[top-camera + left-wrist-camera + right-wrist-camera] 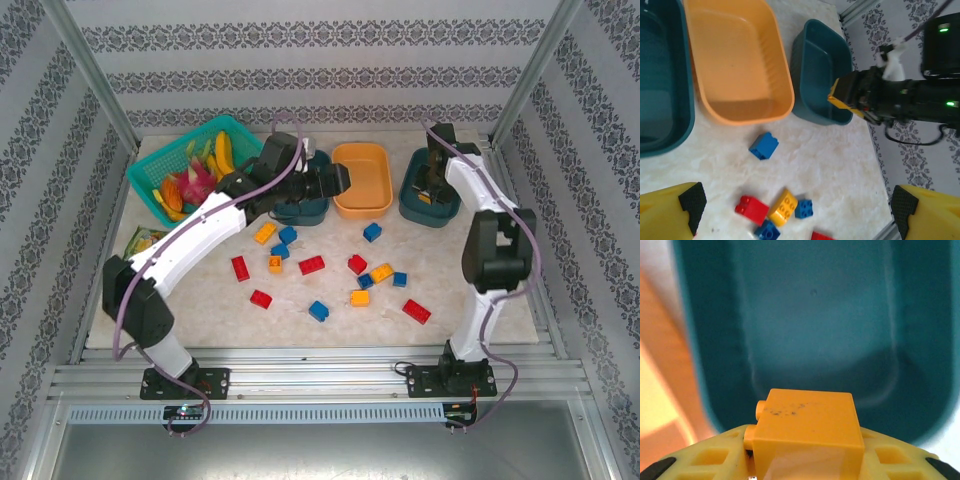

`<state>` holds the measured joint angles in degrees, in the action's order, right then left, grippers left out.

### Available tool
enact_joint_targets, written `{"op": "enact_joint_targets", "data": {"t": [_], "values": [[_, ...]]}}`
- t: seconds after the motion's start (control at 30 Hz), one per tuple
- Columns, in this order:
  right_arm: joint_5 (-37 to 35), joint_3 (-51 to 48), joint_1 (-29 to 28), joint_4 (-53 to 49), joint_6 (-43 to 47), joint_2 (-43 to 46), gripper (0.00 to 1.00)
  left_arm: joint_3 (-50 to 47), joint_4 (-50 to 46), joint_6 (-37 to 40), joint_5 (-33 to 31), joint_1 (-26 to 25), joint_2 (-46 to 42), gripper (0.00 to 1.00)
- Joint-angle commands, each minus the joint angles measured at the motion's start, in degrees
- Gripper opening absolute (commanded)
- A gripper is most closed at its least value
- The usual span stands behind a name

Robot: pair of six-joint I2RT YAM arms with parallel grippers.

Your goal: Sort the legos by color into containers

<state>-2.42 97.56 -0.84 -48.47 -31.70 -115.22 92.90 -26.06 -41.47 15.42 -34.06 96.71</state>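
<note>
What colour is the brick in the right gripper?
Yellow-orange. The brick shows best in right wrist view, over a teal tub.

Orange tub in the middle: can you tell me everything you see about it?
The orange tub is a shallow rounded rectangle of smooth, shiny-looking plastic. It stands upright on the pale marbled table, between the left dark teal tub and the right dark teal tub. Nothing lies inside it.

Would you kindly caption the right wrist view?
Right tool holds a yellow brick over a teal tub.
</note>
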Motion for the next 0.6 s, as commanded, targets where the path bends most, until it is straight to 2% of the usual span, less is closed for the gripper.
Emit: {"op": "enact_joint_targets", "data": {"t": [0.0, 0.23, 0.37, 0.57], "values": [[2.8, 7.6, 1.6, -3.9, 3.0, -7.1, 0.40, 6.3, 1.1, -0.3, 2.7, 0.9, 4.6, 0.97], [5.5, 20.3, 3.8, -8.8, 3.8, -18.8, 0.43, 16.6, -1.7, 0.1, 4.1, 1.1, 14.2, 0.96], [5.2, 23.8, 4.3, -10.8, 3.7, -21.4, 0.54, 19.5, -2.8, 0.2, 4.0, 1.2, 16.9, 0.96], [4.8, 23.6, 4.4, -11.0, 3.7, -19.8, 0.67, 20.7, -3.5, 0.2, 4.3, 1.2, 18.0, 0.96]]}}
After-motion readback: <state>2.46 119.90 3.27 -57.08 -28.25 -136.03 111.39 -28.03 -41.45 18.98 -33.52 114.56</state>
